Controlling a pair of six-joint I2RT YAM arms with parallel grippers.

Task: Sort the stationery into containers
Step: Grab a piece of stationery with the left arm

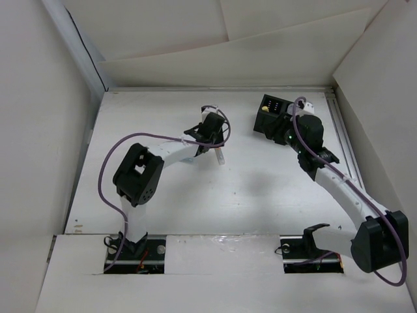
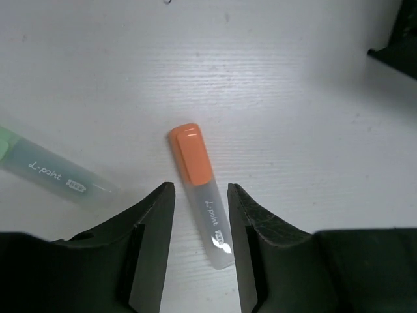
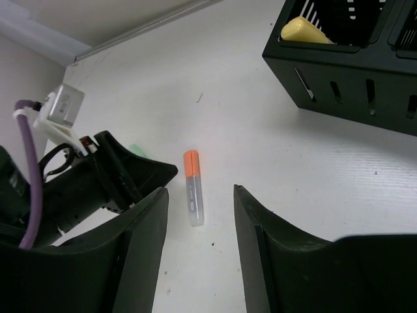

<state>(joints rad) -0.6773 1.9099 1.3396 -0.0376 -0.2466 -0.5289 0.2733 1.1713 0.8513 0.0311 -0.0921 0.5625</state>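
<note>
The orange-white marker (image 2: 199,189) lies flat on the white table below and ahead of the jaws of my open left gripper (image 2: 201,188); the pads stand apart from it. It also shows in the top view (image 1: 221,156) and the right wrist view (image 3: 193,186). The mint green marker (image 2: 52,171) lies to its left. The black two-compartment box (image 1: 268,111) stands at the back right, and the yellow marker (image 3: 305,30) lies inside it. My right gripper (image 3: 199,192) is open and empty, beside the box (image 3: 352,72). The light blue marker and both rolls are out of view.
White walls enclose the table (image 1: 260,195) on the left, back and right. The left arm (image 3: 85,189) with its purple cable fills the left of the right wrist view. A dark edge of the box (image 2: 397,45) sits at the top right of the left wrist view.
</note>
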